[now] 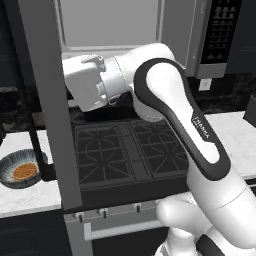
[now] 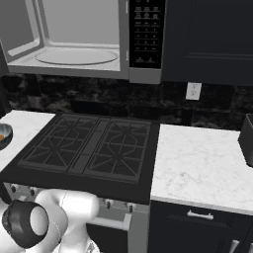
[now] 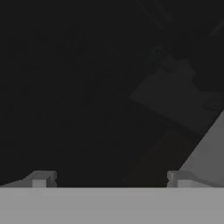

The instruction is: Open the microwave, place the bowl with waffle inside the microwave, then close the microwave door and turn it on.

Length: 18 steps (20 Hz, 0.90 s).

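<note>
The microwave [image 2: 123, 44] hangs above the stove with its light grey inside and glass turntable [image 2: 76, 56] showing. The microwave door [image 1: 50, 100] stands swung out, seen edge-on as a tall grey band in the left base view. My white hand [image 1: 85, 87] sits against that band's right side, and the band hides its fingers. In the hand view my gripper [image 3: 111, 181] is open, with nothing between the fingertips [image 3: 41, 179] and a dark surface ahead. The streaked bowl [image 1: 21, 172] rests on the left counter with the orange-brown waffle [image 1: 25, 171] in it.
A black gas cooktop [image 1: 130, 150] lies under the microwave. White marble counter [image 2: 202, 168] spreads to the right, with a dark object [image 2: 247, 138] at its far right edge. The black keypad strip [image 2: 146, 32] is on the microwave's right side. Dark cabinets [image 2: 207, 39] hang beside it.
</note>
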{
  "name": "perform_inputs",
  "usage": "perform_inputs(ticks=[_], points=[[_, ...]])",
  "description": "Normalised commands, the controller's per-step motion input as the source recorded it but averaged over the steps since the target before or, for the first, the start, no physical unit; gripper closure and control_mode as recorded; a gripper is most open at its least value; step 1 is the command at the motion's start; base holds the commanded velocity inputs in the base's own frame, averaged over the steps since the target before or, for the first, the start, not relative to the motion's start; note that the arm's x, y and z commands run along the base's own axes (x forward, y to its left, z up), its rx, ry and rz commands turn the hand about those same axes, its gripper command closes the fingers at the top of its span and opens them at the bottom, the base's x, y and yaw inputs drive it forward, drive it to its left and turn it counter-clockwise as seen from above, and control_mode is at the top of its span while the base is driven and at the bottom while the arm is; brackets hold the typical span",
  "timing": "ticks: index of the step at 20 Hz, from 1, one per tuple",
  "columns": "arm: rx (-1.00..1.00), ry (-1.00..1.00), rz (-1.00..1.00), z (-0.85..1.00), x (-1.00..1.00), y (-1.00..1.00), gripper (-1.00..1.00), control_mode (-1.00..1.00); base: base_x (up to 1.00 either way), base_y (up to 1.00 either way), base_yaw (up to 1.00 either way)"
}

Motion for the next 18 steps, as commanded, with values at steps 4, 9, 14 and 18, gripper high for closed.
perform_inputs(ticks=[4,9,14,18], points=[[-0.09,0.0,0.0,0.0,0.0,0.75,-1.0,-1.0,0.0,0.0,0.0],[-0.11,0.0,0.0,0.0,-0.02,0.45,-1.0,-1.0,0.0,0.0,0.0],[-0.12,0.01,0.0,0.0,-0.27,0.03,-1.0,-1.0,0.0,0.0,0.0],[-0.06,0.0,0.0,0.0,-0.46,-0.27,-1.0,-1.0,0.0,0.0,0.0]])
